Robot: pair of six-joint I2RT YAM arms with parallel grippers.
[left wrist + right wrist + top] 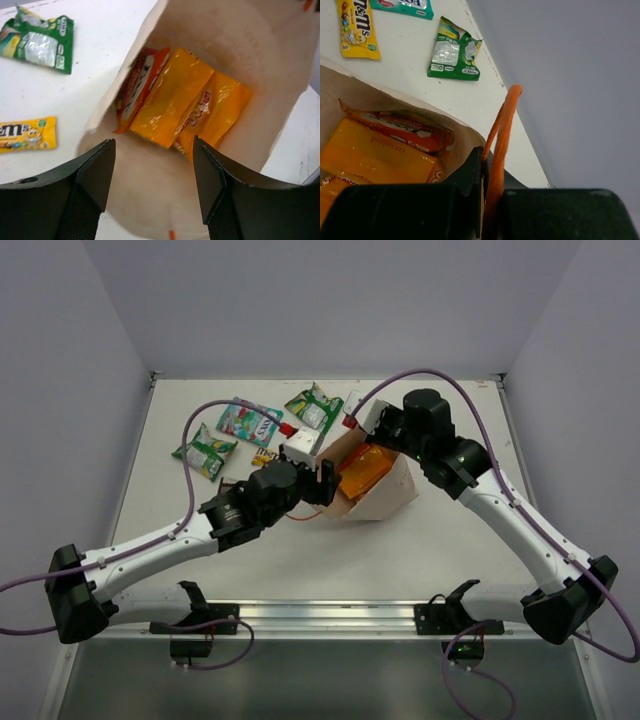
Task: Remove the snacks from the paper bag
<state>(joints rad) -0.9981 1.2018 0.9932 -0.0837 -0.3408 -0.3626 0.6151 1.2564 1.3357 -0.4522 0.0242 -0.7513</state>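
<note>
The beige paper bag (388, 496) lies on its side mid-table, mouth toward the left arm. Orange-yellow packets (362, 470) lie inside it. The left wrist view shows two orange-yellow packets (170, 100) and a red-orange one (139, 85) on the bag's inner wall (235, 45). My left gripper (322, 480) is open and empty at the bag's mouth (154, 175). My right gripper (365, 422) is shut on the bag's upper rim beside its orange string handle (502, 130). Outside lie a teal pouch (248, 422), two green-white pouches (205, 452) (314, 407) and a yellow bar (27, 134).
The loose packets lie on the white table (300, 560) behind and to the left of the bag. Grey walls close the table at the back and both sides. The right wrist view shows a green pouch (454, 52) near the back wall.
</note>
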